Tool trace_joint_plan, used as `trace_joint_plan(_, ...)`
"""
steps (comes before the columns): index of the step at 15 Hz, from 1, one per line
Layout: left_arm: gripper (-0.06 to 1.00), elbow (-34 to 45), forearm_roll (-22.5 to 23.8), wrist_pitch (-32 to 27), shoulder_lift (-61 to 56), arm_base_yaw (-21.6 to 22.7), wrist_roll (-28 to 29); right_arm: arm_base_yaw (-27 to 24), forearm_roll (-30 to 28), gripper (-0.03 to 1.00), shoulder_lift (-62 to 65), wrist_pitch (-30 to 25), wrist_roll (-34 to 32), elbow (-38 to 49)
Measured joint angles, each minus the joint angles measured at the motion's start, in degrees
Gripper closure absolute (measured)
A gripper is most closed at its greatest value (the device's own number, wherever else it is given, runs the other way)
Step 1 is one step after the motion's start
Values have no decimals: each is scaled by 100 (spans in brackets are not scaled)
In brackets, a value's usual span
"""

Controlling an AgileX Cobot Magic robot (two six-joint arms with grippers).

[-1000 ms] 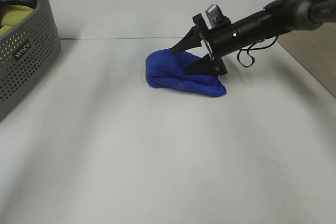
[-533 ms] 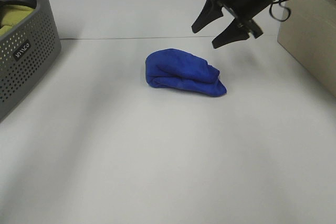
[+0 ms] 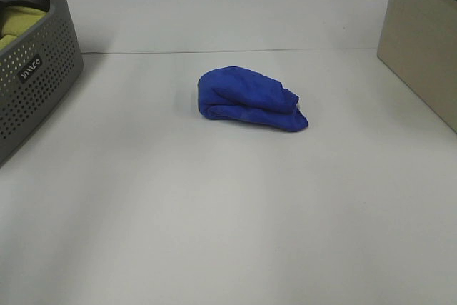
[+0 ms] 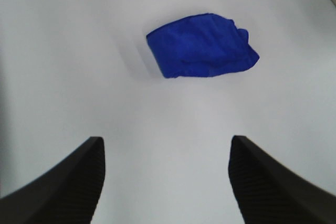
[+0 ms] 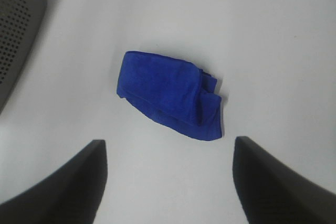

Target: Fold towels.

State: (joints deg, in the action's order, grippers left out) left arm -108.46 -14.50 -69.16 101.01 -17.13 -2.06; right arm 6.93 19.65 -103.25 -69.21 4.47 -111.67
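Grey perforated basket point(image 3: 32, 83) at desk point(image 3: 214, 212) left edge, yellow-green cloth point(image 3: 16, 25) inside; beige box point(image 3: 421, 41) right.

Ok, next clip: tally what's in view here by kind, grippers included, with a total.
Royal-blue plush towel, folded into a bundle on the white table: 1
Grey perforated plastic basket holding yellow-green cloth: 1
Beige box at the table's right edge: 1
Black grippers, left gripper and right gripper, both open above the towel: 2
Total: 5
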Motion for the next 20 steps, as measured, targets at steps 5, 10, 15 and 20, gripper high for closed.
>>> trace_joint_plan(5, 30, 2584, 309, 453, -2343, 0, 235, 0, -292, 32, 1868, -6, -11, 1415)
trace_joint_plan(10, 30, 5369, 332, 476, -5231, 0, 206, 0, -607, 32, 4177, -40, 74, 4721)
trace_joint_plan(15, 30, 7030, 407, 464, -7466, 0, 206, 0, -957, 32, 6240, 212, 80, 6847)
trace_joint_plan(20, 30, 7850, 401, 636, -8824, 0, -533, 0, -1558, 32, 8102, 372, 115, 7970)
